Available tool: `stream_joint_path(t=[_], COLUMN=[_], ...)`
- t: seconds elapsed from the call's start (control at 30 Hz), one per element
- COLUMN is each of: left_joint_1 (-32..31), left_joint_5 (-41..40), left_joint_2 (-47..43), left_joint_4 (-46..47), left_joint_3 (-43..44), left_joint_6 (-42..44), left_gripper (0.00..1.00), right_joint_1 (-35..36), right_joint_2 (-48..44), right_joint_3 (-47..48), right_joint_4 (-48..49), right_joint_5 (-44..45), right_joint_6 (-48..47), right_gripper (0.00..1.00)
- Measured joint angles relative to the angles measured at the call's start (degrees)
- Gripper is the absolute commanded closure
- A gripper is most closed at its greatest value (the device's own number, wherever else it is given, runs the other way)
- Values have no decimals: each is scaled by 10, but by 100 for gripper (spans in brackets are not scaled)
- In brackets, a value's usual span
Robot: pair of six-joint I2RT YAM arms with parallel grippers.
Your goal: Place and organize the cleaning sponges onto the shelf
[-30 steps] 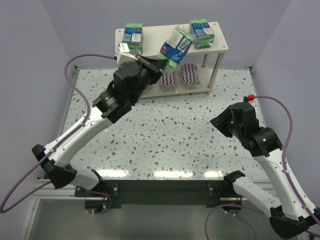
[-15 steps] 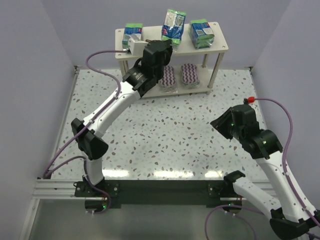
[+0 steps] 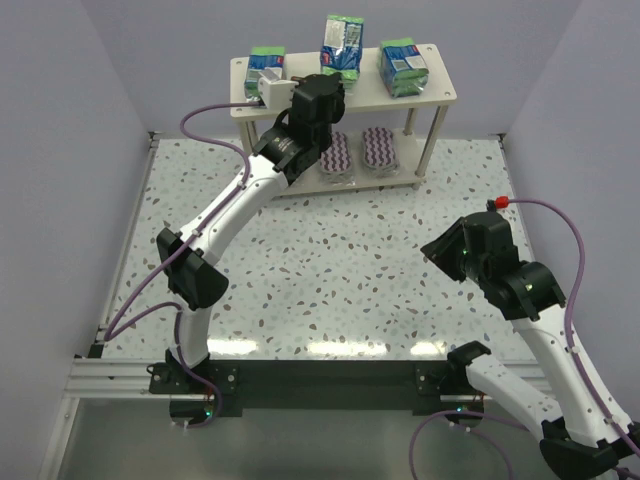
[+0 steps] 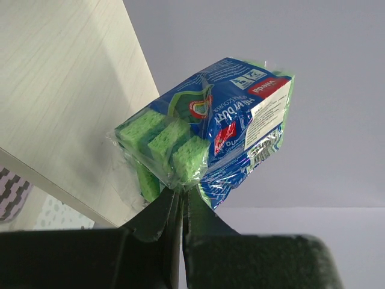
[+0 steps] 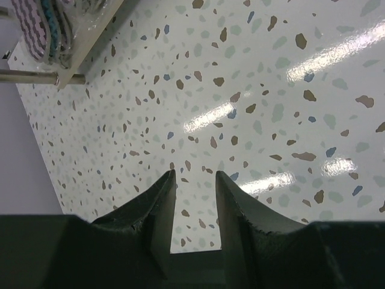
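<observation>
The shelf (image 3: 440,92) stands at the table's far edge. A green-and-blue sponge pack (image 3: 266,66) sits at the left of its top board and another (image 3: 403,67) at the right. Between them a third pack (image 3: 342,44) stands on end over the board, with my left gripper (image 3: 336,78) shut on its wrapper seam. The left wrist view shows this pack (image 4: 210,126) pinched at my left gripper (image 4: 181,191), beside the top board (image 4: 60,90). Striped oval pads (image 3: 337,155) (image 3: 380,150) lie on the lower board. My right gripper (image 3: 440,246) hangs open and empty over the table (image 5: 194,174).
The shelf's front legs (image 3: 428,150) stand on the speckled table (image 3: 330,260). A striped pad (image 5: 36,24) and a shelf rail (image 5: 30,76) show at the upper left of the right wrist view. Walls close in the left, right and back.
My left arm has stretched forward and swung the pack from a tilt at the shelf's front to upright over the top board. The right arm has stayed put.
</observation>
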Motion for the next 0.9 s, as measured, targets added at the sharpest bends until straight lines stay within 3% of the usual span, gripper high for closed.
stream_joint_path(t=[0.17,0.5,0.9], left_joint_1=[2,2,2], left_joint_5=[-1,0,3], left_joint_2=[0,0,1], left_joint_4=[-6,-23,-20], left_joint_3=[0,0,0], left_joint_6=[-9,-36,-41], left_gripper=[100,86,62], right_joint_1=[0,0,0], right_joint_2=[4,12,12], right_joint_3=[0,0,0], right_joint_4=[0,0,0], right_joint_5=[-8,-9,-9], right_joint_6=[0,-4,-4], right_gripper=[63,62,60])
